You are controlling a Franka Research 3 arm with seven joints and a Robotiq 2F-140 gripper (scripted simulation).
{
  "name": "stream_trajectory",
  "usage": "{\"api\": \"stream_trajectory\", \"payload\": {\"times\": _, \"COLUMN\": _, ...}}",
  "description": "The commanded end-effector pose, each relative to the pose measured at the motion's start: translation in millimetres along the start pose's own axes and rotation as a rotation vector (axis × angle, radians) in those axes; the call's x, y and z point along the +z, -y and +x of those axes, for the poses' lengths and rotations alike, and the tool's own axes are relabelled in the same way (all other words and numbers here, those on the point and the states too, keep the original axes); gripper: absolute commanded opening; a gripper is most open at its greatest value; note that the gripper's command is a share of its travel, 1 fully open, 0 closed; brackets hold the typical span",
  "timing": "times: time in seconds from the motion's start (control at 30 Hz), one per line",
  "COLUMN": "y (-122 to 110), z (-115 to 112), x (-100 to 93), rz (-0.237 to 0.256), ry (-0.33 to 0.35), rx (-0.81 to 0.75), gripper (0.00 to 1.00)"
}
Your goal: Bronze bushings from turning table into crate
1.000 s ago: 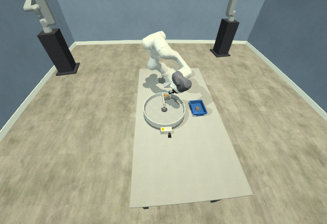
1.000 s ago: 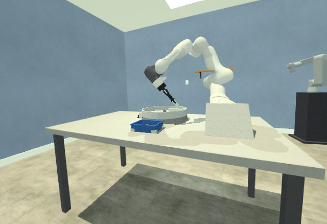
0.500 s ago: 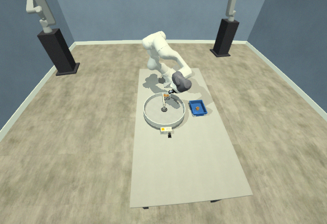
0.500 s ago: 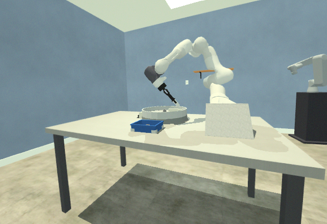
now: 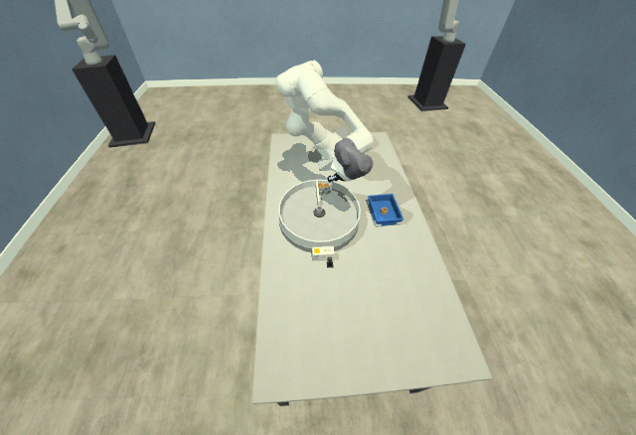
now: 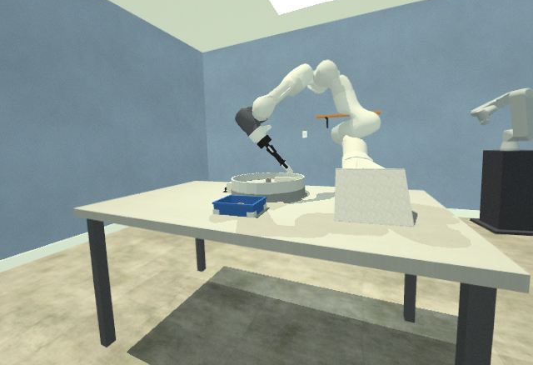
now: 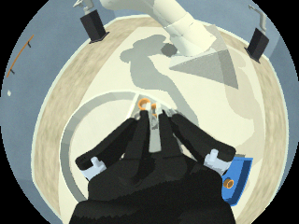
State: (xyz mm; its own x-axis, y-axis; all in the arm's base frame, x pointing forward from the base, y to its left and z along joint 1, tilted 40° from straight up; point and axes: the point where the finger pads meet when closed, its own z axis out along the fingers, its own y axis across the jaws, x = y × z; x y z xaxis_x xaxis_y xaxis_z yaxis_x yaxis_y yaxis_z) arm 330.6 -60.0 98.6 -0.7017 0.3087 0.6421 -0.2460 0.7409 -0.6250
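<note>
The turning table (image 5: 303, 222) (image 6: 266, 187) (image 7: 67, 140) is a round, pale-walled tray. Two bronze bushings, one here (image 5: 320, 185) (image 7: 144, 104) and one beside it (image 5: 326, 185), lie in it near its arm-side wall. Grey steel bushings (image 5: 326, 191) lie close by; the fingers mostly hide them in the wrist view, so their number is unclear. My gripper (image 5: 329, 180) (image 6: 289, 170) (image 7: 153, 108) is partly open, tilted, with its tips just above the bushings near the wall; I see nothing held. The blue crate (image 5: 389, 222) (image 6: 234, 209) (image 7: 249, 170) holds one bronze bushing (image 5: 384, 211) (image 7: 228, 184).
A thin pale bar (image 5: 318, 195) runs from the hub (image 5: 319, 212) to the turning table's wall, beside the bushings. A small control box (image 5: 323, 253) stands at the turning table's far side from the arm. A pale wedge-shaped block (image 6: 372, 197) (image 7: 207, 65) stands by the arm's base.
</note>
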Motion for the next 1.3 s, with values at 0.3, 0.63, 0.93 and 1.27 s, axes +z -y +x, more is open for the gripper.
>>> {"api": "stream_trajectory", "payload": {"times": 0.3, "y": -2, "z": -12, "x": 15.0, "rz": -0.003, "ry": -0.002, "rx": -0.008, "gripper": 0.06}}
{"api": "stream_trajectory", "payload": {"times": 0.63, "y": -2, "z": -12, "x": 15.0, "rz": -0.003, "ry": -0.002, "rx": -0.008, "gripper": 0.06}}
{"api": "stream_trajectory", "payload": {"times": 0.93, "y": -2, "z": -12, "x": 15.0, "rz": -0.003, "ry": -0.002, "rx": -0.008, "gripper": 0.06}}
{"api": "stream_trajectory", "payload": {"times": 1.27, "y": -2, "z": -12, "x": 15.0, "rz": -0.003, "ry": -0.002, "rx": -0.008, "gripper": 0.06}}
